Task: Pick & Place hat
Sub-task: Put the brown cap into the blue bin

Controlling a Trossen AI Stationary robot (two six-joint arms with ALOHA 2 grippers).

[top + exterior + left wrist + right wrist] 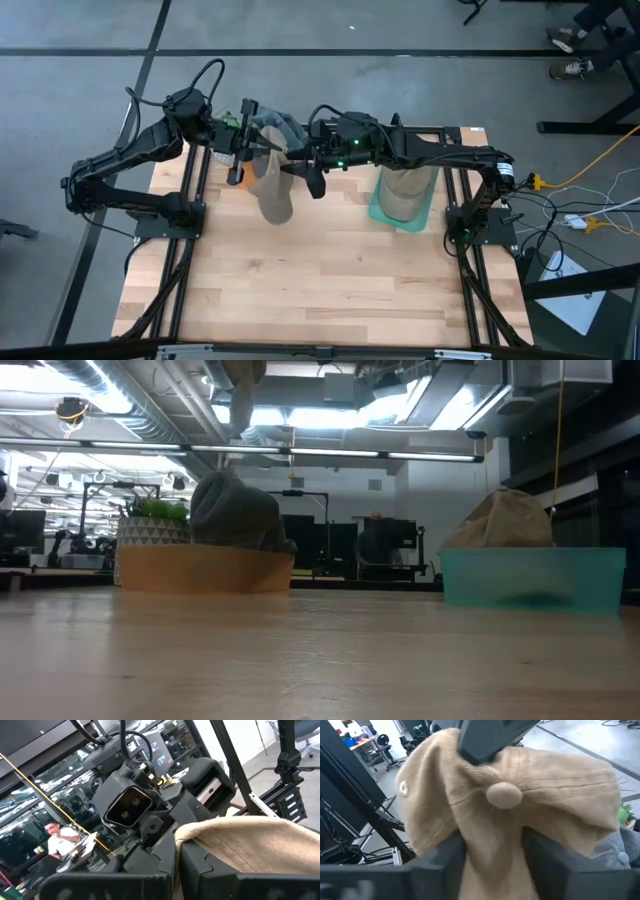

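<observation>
Wooden tabletop (320,280) beneath us carries an orange bin (205,570) with a grey hat (235,512) and a teal bin (535,577) already holding a tan hat (503,520). We hold a second beige hat (272,185) aloft between the bins. Our left gripper (243,140) is clamped on its edge, and our right gripper (492,845) has its fingers (445,857) either side of the cloth, closing. We judge the pick done; carrying it to the teal bin remains.
</observation>
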